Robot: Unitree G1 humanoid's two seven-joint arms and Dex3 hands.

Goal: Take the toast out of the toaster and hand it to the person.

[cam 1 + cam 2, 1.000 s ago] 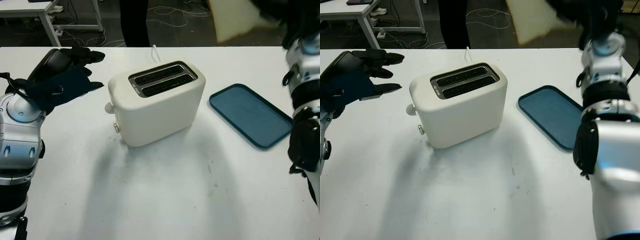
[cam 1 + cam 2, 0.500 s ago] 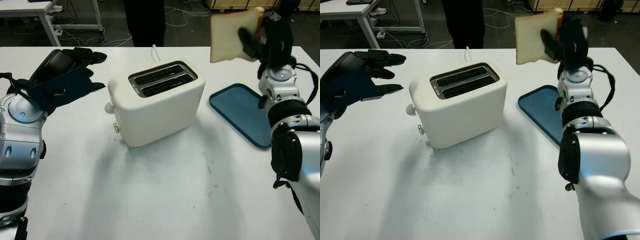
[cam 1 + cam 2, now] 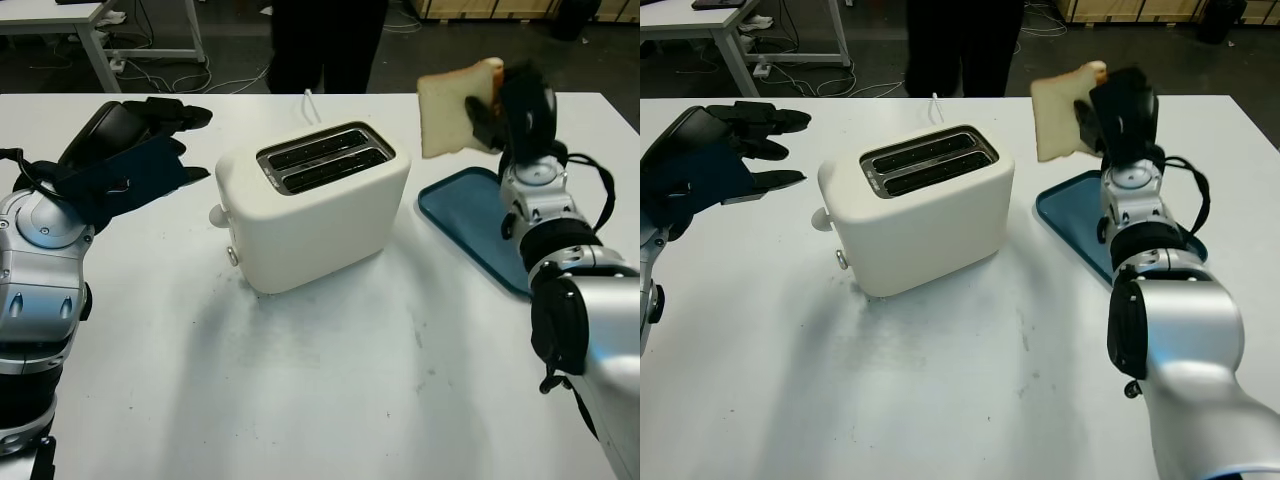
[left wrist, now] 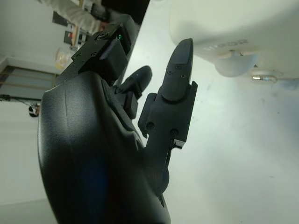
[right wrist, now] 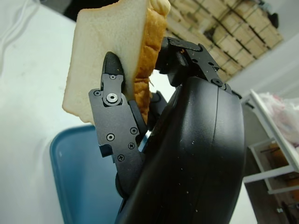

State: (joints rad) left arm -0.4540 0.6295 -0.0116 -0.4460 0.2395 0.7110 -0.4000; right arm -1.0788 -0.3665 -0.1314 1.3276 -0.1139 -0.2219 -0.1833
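Observation:
A cream two-slot toaster [image 3: 312,205] stands mid-table, both slots dark. My right hand [image 3: 495,105] is raised above the blue tray, shut on a slice of pale toast [image 3: 455,107], which it holds upright; the toast [image 5: 107,60] is pinched between the fingers [image 5: 112,100]. A person in dark trousers [image 3: 328,45] stands beyond the table's far edge, behind the toaster. My left hand [image 3: 150,140] hovers open to the left of the toaster, apart from it; the toaster's knob [image 4: 233,63] lies past its fingertips.
A blue tray [image 3: 480,225] lies on the white table right of the toaster, under my right hand. The toaster's white cord [image 3: 308,103] runs toward the far edge. A white desk [image 3: 60,20] and floor cables stand behind.
My right hand has come down and toward the tray with the toast, after swinging in from the upper right. The person has shifted to the right. My left hand has stayed put.

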